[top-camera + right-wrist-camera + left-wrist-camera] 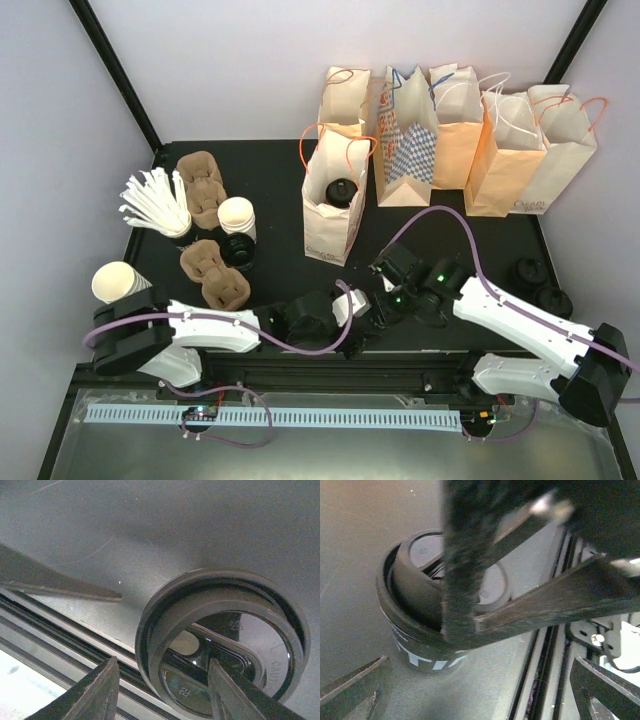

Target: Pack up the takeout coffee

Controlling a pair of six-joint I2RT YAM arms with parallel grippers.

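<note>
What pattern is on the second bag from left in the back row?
The bag has a blue-and-white check, clearest in the top external view.

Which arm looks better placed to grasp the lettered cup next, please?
Left, probably: the left hand is wide open with the lettered cup standing just ahead of it, whereas the right hand sits over the black lid rim, not around the cup.

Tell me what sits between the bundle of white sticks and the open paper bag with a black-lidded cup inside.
In the top view, brown pulp cup carriers and then a stack of cream paper cups stand between them.
</note>
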